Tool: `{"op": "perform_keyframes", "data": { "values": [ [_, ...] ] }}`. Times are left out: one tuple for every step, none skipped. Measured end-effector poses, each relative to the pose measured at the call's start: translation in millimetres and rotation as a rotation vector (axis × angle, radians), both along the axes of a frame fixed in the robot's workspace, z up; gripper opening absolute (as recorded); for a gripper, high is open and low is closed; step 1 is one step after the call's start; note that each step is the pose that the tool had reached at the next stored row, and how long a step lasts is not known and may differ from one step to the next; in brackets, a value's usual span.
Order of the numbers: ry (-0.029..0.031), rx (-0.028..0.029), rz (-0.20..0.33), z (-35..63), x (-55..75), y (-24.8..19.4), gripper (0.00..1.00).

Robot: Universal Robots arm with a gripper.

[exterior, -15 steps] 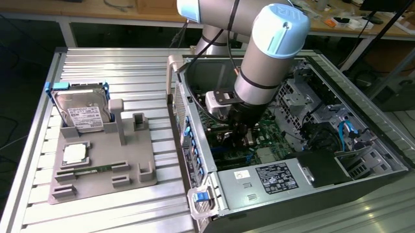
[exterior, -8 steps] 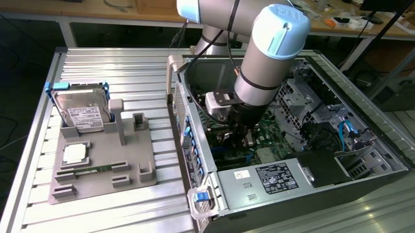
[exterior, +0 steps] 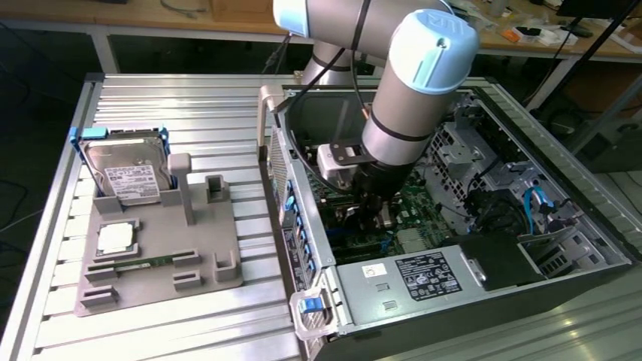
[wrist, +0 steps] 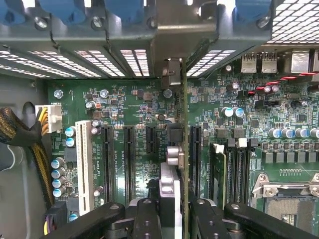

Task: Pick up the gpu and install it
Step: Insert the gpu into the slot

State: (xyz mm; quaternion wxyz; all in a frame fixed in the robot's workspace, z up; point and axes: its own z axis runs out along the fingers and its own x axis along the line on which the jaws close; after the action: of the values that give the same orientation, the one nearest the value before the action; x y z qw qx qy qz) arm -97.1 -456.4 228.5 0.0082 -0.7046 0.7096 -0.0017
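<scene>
My gripper (exterior: 378, 213) reaches down into the open computer case (exterior: 561, 188), over the green motherboard (wrist: 124, 102). In the wrist view my gripper (wrist: 172, 206) is shut on the gpu (wrist: 184, 124), which I see edge-on as a thin upright card. Its metal end bracket (wrist: 172, 72) sits near the case's rear slot openings. The card hangs over the motherboard between two black expansion slots (wrist: 149, 139), close beside the slot (wrist: 195, 154). I cannot tell whether its lower edge touches a slot.
On the table at the exterior view's left, a grey fixture (exterior: 206, 252) holds a silver hard drive in a blue frame (exterior: 128, 171), a processor chip (exterior: 116, 238) and a green memory stick (exterior: 150, 262). A power supply (exterior: 422, 274) fills the case's near end. Yellow-black cables (wrist: 20, 134) run beside the motherboard.
</scene>
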Motion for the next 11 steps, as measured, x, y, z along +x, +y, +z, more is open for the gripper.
{"op": "perform_keyframes", "data": {
  "values": [
    [0.0001,-0.0001,0.000,-0.3,0.0,0.0,0.29],
    [0.0000,-0.0001,0.000,-0.6,0.0,0.0,0.29],
    [0.0000,-0.0001,0.000,-0.9,0.0,0.0,0.29],
    [0.0000,-0.0001,0.000,-1.2,0.0,0.0,0.29],
    [0.0000,0.0000,0.000,-1.4,0.0,0.0,0.29],
    [0.0000,0.0000,0.000,-1.7,0.0,0.0,0.29],
    [0.0000,0.0000,0.000,-2.0,0.0,0.0,0.29],
    [-0.0001,0.0001,0.000,-2.3,0.0,0.0,0.29],
    [0.0000,0.0000,0.000,-2.6,-0.1,0.0,0.29],
    [0.0000,-0.0002,0.000,-3.0,-0.1,0.0,0.29],
    [0.0000,-0.0002,0.000,-3.4,-0.1,0.0,0.29]
  ]
}}
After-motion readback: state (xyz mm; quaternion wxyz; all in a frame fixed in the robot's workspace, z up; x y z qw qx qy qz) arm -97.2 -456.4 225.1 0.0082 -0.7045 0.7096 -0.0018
